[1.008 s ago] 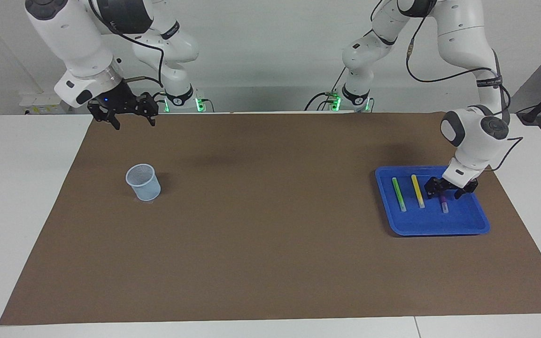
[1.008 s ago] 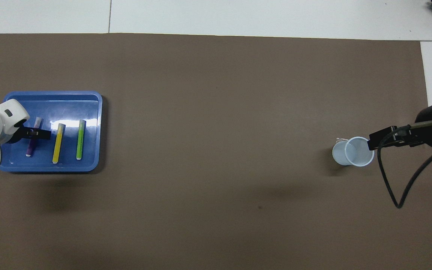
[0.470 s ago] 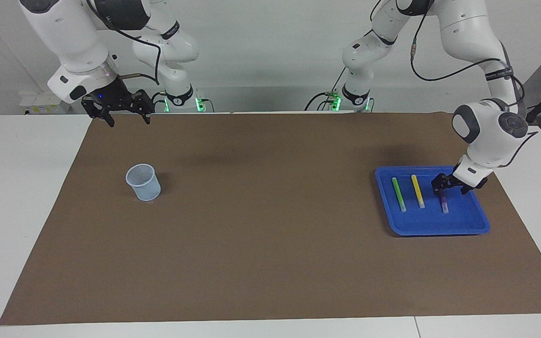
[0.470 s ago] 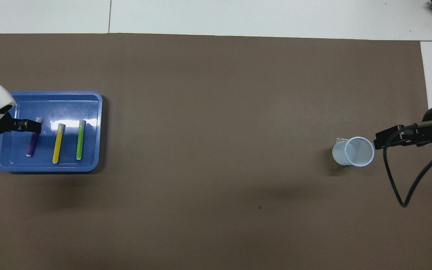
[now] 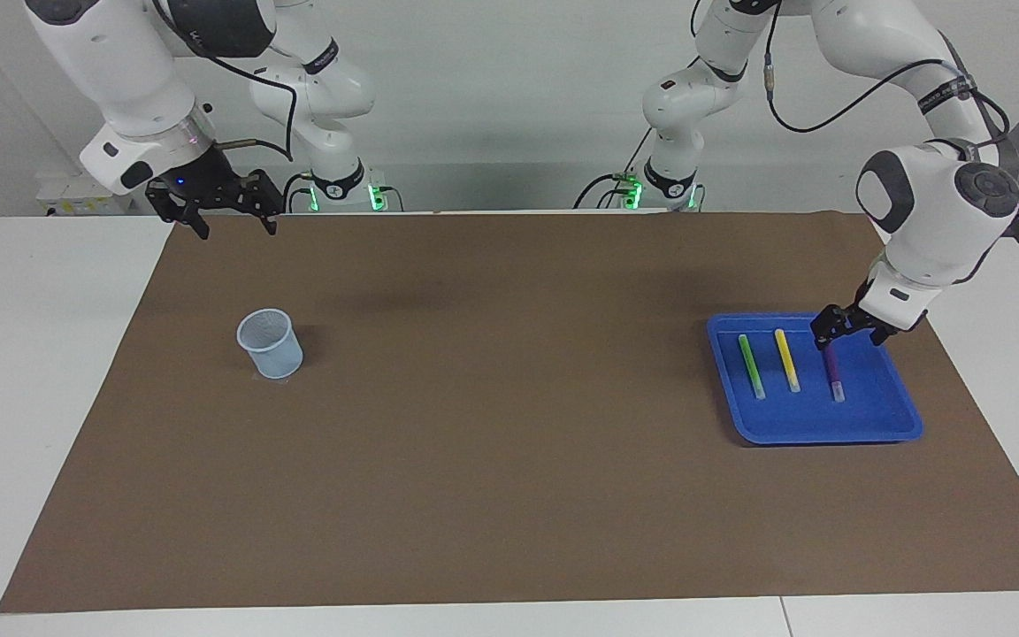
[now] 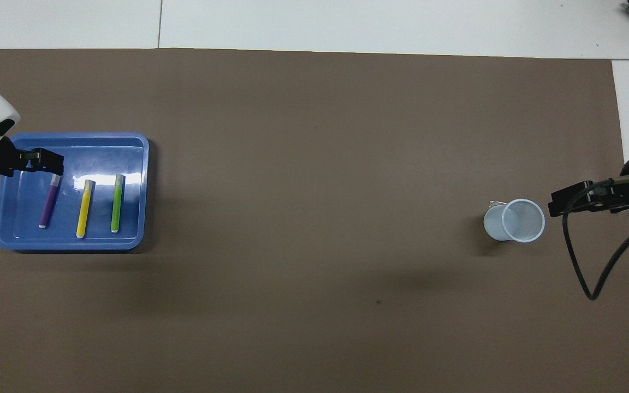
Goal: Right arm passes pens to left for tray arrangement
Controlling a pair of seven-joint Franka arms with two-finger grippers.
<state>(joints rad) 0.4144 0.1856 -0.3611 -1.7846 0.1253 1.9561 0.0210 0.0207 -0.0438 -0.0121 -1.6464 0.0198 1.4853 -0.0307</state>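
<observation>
Pens (image 5: 788,361) lie in the tray (image 5: 881,423); only the facing view shows both hands wide, empty.

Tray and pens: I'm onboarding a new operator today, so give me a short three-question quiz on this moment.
1. How many pens lie in the blue tray?
2. True or false: the left tool grips the purple pen.
3. Which pen lies between the others: A green, B yellow, C purple?

Key: 1. Three. 2. False; it is open, above the pen's end farther from the robots. 3. B.
</observation>
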